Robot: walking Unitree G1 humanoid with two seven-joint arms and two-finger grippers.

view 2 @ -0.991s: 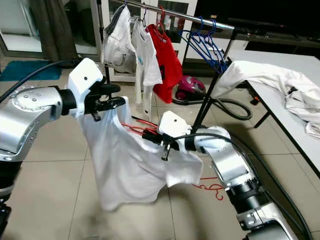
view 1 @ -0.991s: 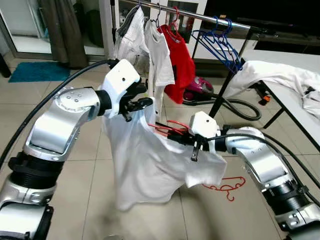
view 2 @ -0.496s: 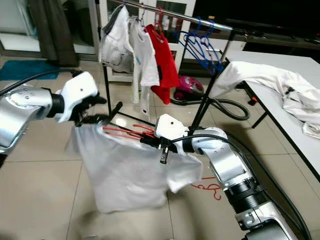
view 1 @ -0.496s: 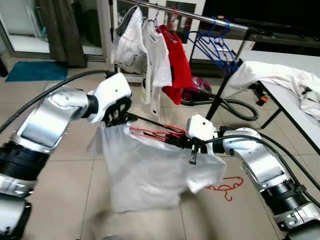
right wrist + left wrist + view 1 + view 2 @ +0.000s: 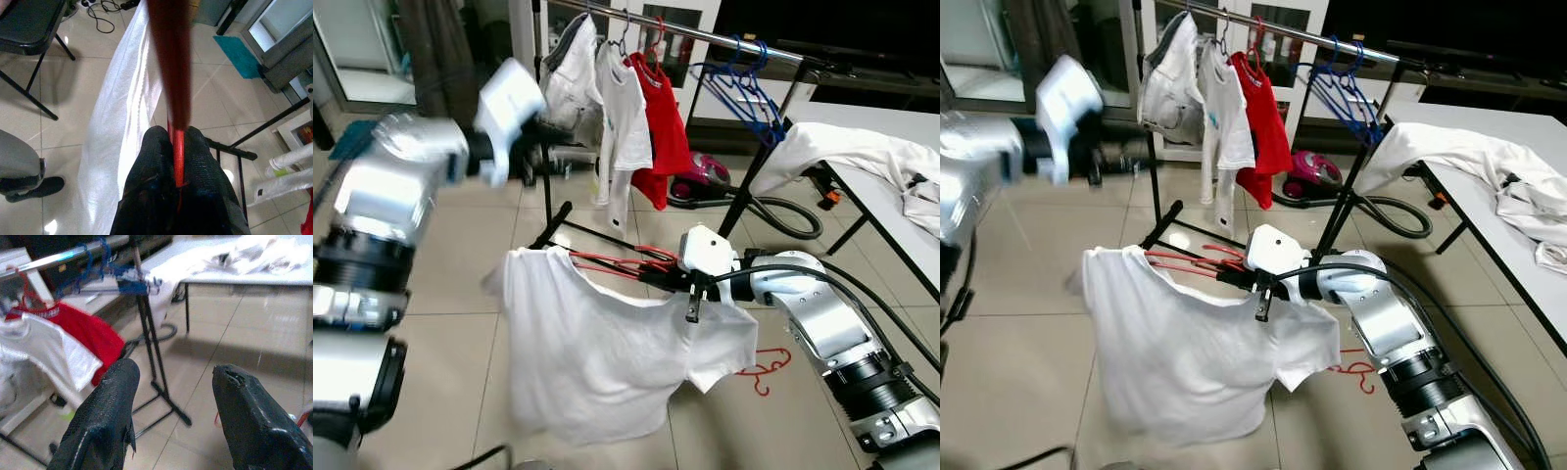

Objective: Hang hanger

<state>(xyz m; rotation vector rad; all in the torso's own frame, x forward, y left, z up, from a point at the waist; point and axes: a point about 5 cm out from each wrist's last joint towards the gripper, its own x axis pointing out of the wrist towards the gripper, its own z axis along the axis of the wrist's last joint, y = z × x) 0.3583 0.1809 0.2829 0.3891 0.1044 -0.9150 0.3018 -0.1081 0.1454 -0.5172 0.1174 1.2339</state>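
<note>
While clamped on a red hanger [image 5: 617,262], the right gripper [image 5: 651,275] holds it level above the tiled floor [image 5: 460,294], fingers [image 5: 156,196] pinched tight on the wire; a white shirt [image 5: 607,352] drapes from the hanger, one shoulder on its far end. Second red hanger [image 5: 756,370] lies on the floor beside the right arm. Left gripper [image 5: 171,421], raised and blurred, fingers [image 5: 105,416] spread wide, empty, pointing toward the rack [image 5: 705,34]. Rack carries white garments [image 5: 607,98], red shirt [image 5: 656,127], blue hangers [image 5: 744,93]. Table [image 5: 891,215] at right bears white cloth [image 5: 862,152]
</note>
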